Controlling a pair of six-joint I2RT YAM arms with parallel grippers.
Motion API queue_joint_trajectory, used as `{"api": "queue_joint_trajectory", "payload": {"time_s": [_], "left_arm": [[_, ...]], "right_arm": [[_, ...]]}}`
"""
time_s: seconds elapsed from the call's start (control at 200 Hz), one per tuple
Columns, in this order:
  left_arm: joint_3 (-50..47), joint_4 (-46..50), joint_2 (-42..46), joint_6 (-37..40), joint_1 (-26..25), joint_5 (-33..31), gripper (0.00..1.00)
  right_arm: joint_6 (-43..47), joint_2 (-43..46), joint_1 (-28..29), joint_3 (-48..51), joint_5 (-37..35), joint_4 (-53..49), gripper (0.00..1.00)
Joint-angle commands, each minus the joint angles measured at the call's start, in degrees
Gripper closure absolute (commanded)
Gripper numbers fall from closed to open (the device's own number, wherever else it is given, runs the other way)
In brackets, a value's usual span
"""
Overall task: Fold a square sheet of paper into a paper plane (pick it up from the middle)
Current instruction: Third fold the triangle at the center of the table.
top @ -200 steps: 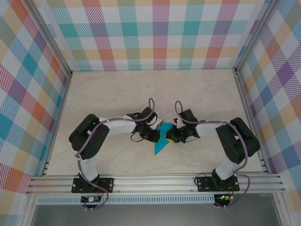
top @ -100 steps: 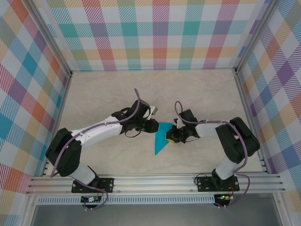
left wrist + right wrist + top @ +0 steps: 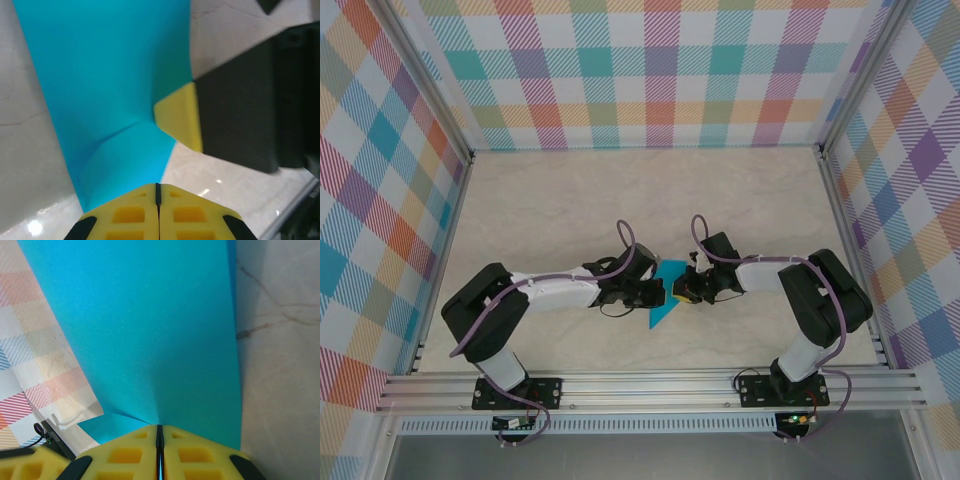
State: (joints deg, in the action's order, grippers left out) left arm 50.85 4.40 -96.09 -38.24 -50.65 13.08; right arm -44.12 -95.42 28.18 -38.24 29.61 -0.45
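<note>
The pale table (image 3: 570,200) has the square sheet of paper (image 3: 662,310) near its middle, folded into a blue triangle and held between the two arms. The paper looks very light, thin and floppy, and easy to crumple or tear, so I think it is best pinched softly at an edge close to a fold. The left gripper (image 3: 157,187) is squeezed tight on one edge, and the right gripper (image 3: 159,429) is slightly open at the other side.

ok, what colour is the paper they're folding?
Plain teal-blue paper, no pattern; the right wrist view shows it best.
</note>
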Motion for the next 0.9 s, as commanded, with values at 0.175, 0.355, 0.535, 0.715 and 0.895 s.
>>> {"api": "queue_joint_trajectory", "payload": {"time_s": [0.175, 0.355, 0.535, 0.715, 0.895], "left_arm": [[0.7, 1.9, -5.5, 0.1, -0.2, -8.8, 1.0], [-0.5, 1.6, -6.2, 0.2, -0.3, -8.9, 1.0], [-1.4, 1.0, -5.3, 0.4, -0.4, -8.4, 1.0], [-1.5, 0.7, -5.3, 0.4, -0.3, -8.2, 1.0], [-1.5, 0.8, -5.1, 0.7, -0.3, -8.2, 1.0]], "right_arm": [[0.4, 0.7, 0.1, 1.1, -0.7, -1.2, 0.89], [0.4, 4.6, 0.2, 1.2, 1.2, -0.8, 0.88], [-0.5, 6.8, 1.8, 0.3, 2.8, -0.9, 0.88], [-2.5, 5.4, 4.0, 1.4, 0.1, -0.9, 0.88], [-3.8, 3.1, 5.6, 3.2, -1.1, 0.5, 0.89]]}}
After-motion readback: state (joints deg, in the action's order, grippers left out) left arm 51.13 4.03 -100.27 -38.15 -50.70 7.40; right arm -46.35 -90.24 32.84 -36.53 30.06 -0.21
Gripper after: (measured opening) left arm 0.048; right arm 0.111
